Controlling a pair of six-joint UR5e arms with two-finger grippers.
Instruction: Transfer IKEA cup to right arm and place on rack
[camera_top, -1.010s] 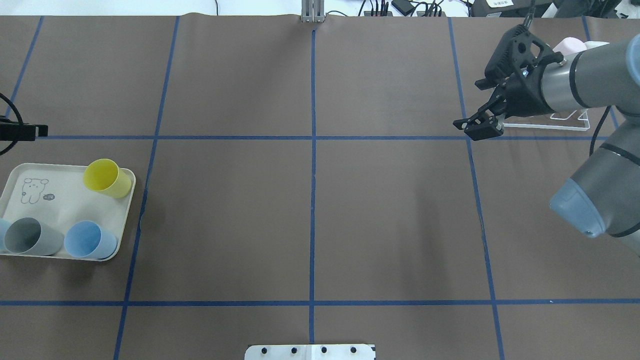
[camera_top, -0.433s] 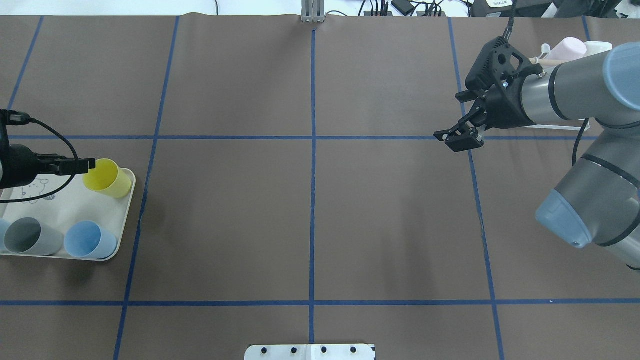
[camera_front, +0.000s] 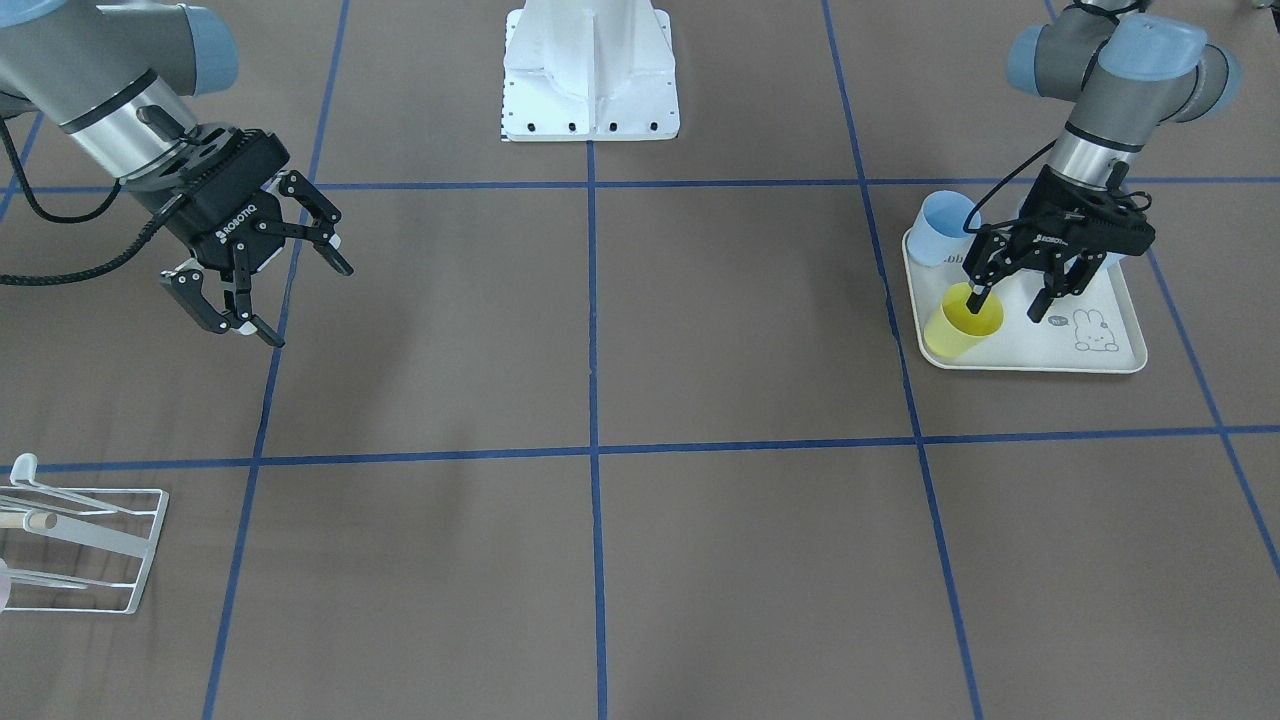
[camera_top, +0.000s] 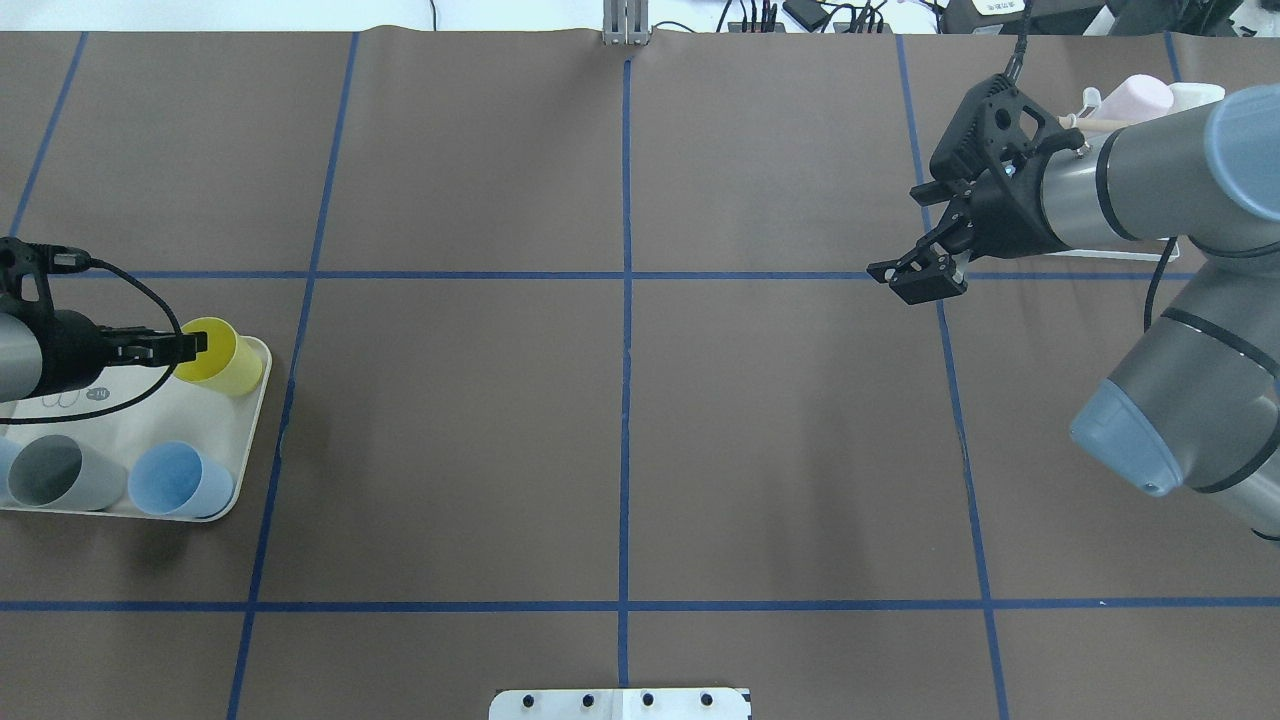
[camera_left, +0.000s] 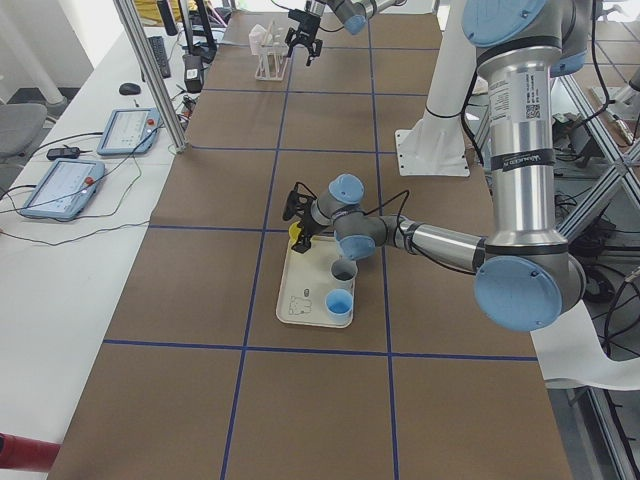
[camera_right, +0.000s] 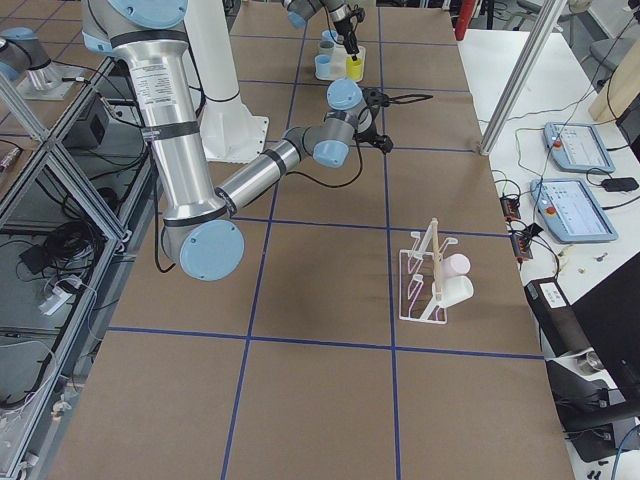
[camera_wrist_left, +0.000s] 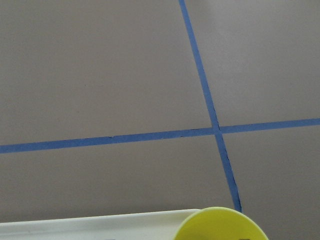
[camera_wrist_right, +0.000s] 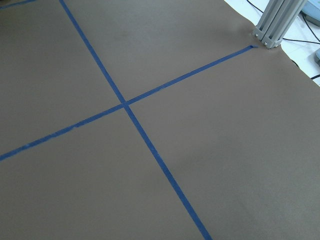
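**Brown-paper table (camera_top: 780, 450), blue tape grid: pick-up pending at robot's left end**

The left gripper (camera_front: 1010, 306) points down w/ fingers spread and nothing pinched. One fingertip (camera_front: 981, 298) sits at the mouth of the yellow IKEA cup (camera_front: 958, 332). The other hangs off to the side, over the bare tray (camera_front: 1030, 365). So the cup's wall lies roughly between the two fingers. Whether the near tip is inside the rim or just above it, can't tell.

The cup stands upright, mouth up, long axis vertical, in the tray corner nearest the table centre. A grey cup (camera_top: 52, 472) and a blue cup (camera_top: 178, 478) share the tray, apart from the yellow one.

The L arm is plainly the nearer one. The right gripper (camera_front: 285, 300), also spread & empty, hovers well apart across the table, nearer the white wire rack (camera_front: 95, 548).

Next move prob. needs only a short drop, then a squeeze on the wall.
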